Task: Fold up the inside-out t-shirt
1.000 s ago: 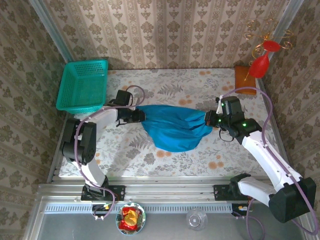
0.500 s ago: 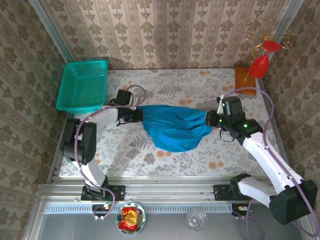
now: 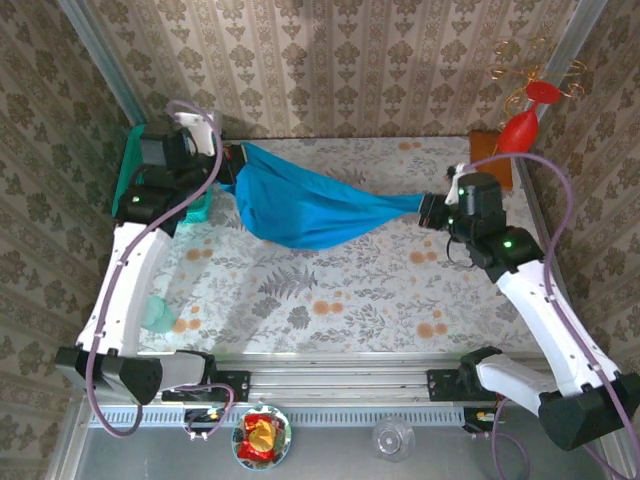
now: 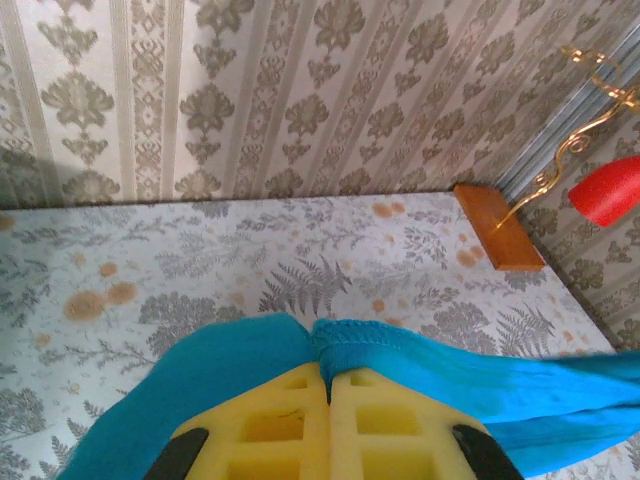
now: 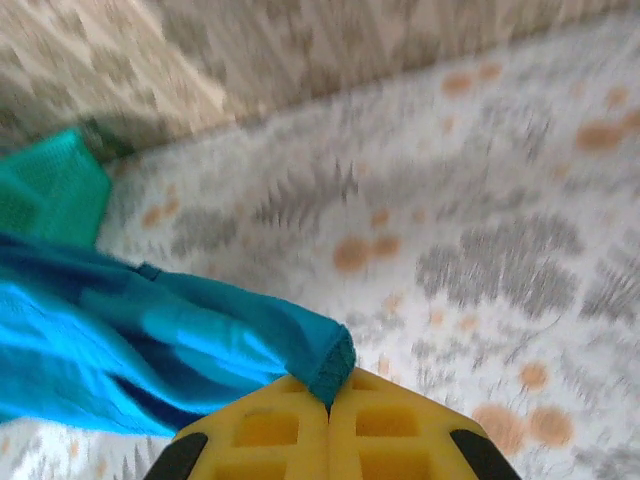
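Note:
The inside-out t-shirt (image 3: pixel 305 207) is plain blue-teal cloth, stretched in the air between both arms above the back half of the table. My left gripper (image 3: pixel 228 160) is shut on its left end, near the back left corner. In the left wrist view the yellow fingers (image 4: pixel 270 425) pinch a stitched hem of the t-shirt (image 4: pixel 390 345). My right gripper (image 3: pixel 428 209) is shut on the right end. In the right wrist view the t-shirt (image 5: pixel 150 345) hangs off to the left from the yellow fingertips (image 5: pixel 385 425).
A teal mesh basket (image 3: pixel 136 170) sits at the back left, mostly behind my left arm. A brown wooden block (image 3: pixel 492 150) and a red ornament (image 3: pixel 522 125) stand at the back right. The flowered tablecloth (image 3: pixel 330 300) lies bare below the shirt.
Both arms have risen and pulled apart, lifting the shirt off the table and stretching it. The left gripper closed on the cloth and swung up toward the back left, over the basket.

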